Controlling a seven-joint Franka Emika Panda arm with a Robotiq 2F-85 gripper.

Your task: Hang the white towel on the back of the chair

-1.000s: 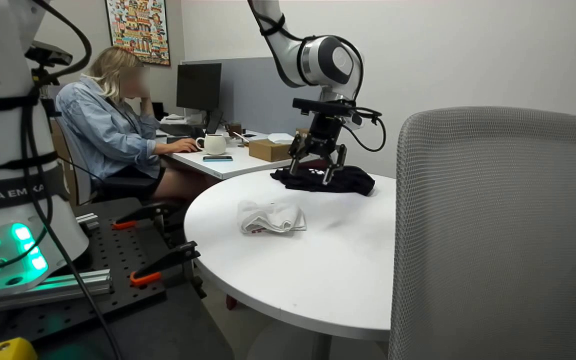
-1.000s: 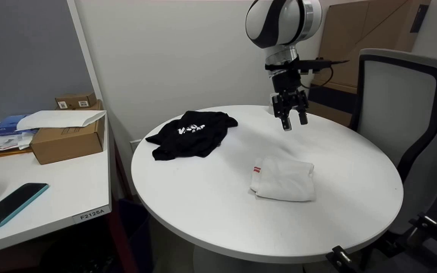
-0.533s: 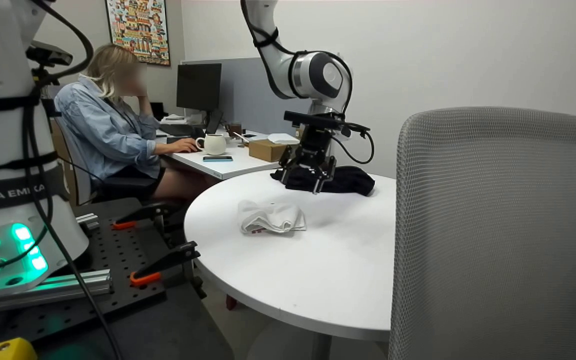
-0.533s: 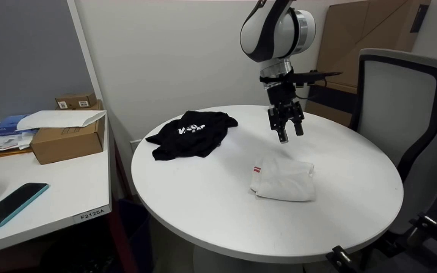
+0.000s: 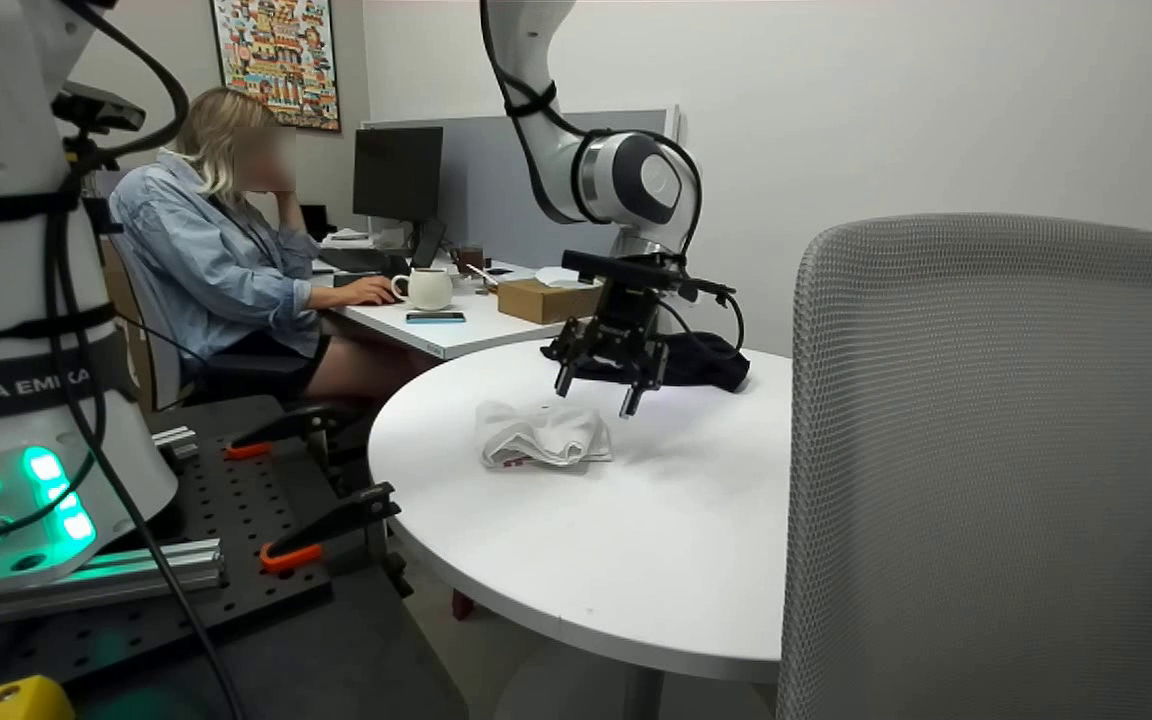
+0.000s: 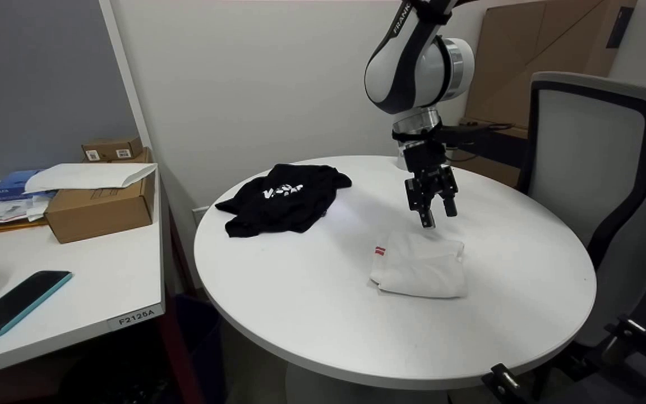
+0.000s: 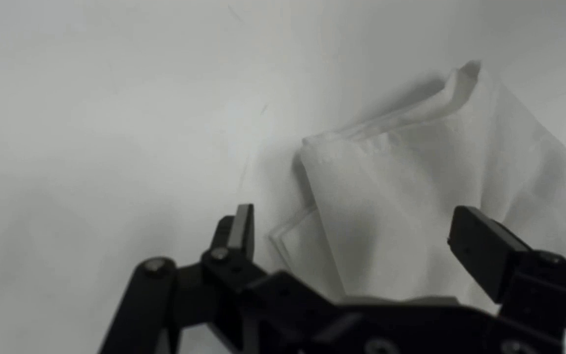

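Note:
The white towel lies folded on the round white table. It shows in both exterior views (image 5: 544,437) (image 6: 421,270), with a small red mark near one corner. In the wrist view the towel (image 7: 401,182) fills the right half, with one raised fold and layered edges. My gripper (image 5: 596,401) is open and empty above the table, apart from the towel. In an exterior view the gripper (image 6: 439,220) hangs just beyond the towel's far edge. In the wrist view the fingers (image 7: 354,211) stand wide apart over the towel. The grey chair's back (image 5: 1006,450) (image 6: 586,163) rises beside the table.
A black shirt (image 6: 286,199) lies on the far part of the round table (image 6: 312,314). A desk (image 5: 386,322) with a mug, a phone and boxes stands close by, with a person (image 5: 206,240) seated at it. Black clamps (image 5: 336,525) sit near the table edge.
My gripper has come down toward the table and closer to the towel, also moving left in an exterior view. It stays open. The towel, shirt and chair have not moved.

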